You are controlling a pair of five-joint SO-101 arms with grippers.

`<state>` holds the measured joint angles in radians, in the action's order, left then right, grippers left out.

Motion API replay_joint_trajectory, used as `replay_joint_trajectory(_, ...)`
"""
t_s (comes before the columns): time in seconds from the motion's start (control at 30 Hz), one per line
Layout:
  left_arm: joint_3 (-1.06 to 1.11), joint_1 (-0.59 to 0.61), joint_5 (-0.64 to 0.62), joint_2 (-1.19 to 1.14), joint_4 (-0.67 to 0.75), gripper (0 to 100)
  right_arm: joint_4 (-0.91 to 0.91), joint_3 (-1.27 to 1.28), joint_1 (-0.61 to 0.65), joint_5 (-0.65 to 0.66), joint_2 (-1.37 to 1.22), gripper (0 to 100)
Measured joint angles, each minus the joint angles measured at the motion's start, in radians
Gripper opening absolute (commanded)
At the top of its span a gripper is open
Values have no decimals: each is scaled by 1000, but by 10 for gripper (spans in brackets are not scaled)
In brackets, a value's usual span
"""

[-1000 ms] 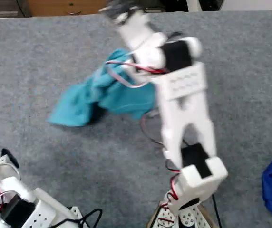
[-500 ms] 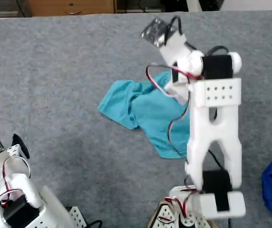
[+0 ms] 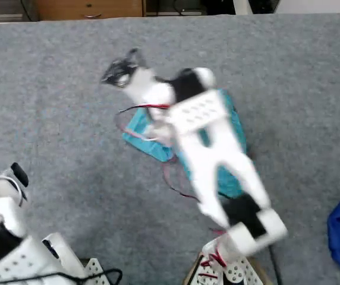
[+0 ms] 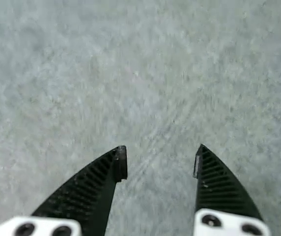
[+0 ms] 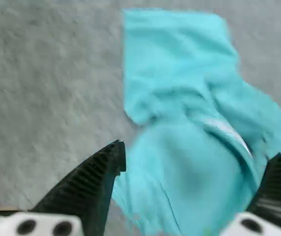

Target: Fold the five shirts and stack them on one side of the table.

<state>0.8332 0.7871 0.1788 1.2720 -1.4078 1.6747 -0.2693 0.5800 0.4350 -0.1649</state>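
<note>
Teal shirt lies rumpled, already moved, beneath the right end effector, its jaws spread apart.

The shirt was turquoise, with a white stripe. The table was a mottled grey. A deep blue cloth lay at the right edge. The right arm and the left arm were white with black motor blocks, and the right arm carried red wires. The left gripper and the right gripper were black and finely ribbed. The cabinet at the far edge was orange-brown wood.
</note>
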Motion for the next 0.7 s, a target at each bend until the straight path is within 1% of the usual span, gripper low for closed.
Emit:
replay_joint_trajectory(0.1, -97, 41, 0, -112, -60, 200, -25, -130, 61, -48, -210, 422)
replay_joint_trajectory(0.2, -126, 104, 2, -163, -66, 200, -26, -327, 91, -104, -404, 422)
replay_joint_trajectory(0.37, -135, 192, 80, -166, -66, 200, -14, -652, 129, -167, -675, 422)
replay_joint_trajectory(0.53, -135, 265, 147, -133, -66, 200, -8, -870, 121, -256, -927, 416)
replay_joint_trajectory(0.57, -132, 272, 157, -127, -66, 200, 5, -910, 118, -282, -967, 401)
replay_joint_trajectory(0.63, -109, 281, 178, -117, -66, 198, 44, -984, 110, -328, -1031, 338)
replay_joint_trajectory(0.7, -77, 282, 198, -104, -66, 198, 77, -1059, 109, -367, -1085, 236)
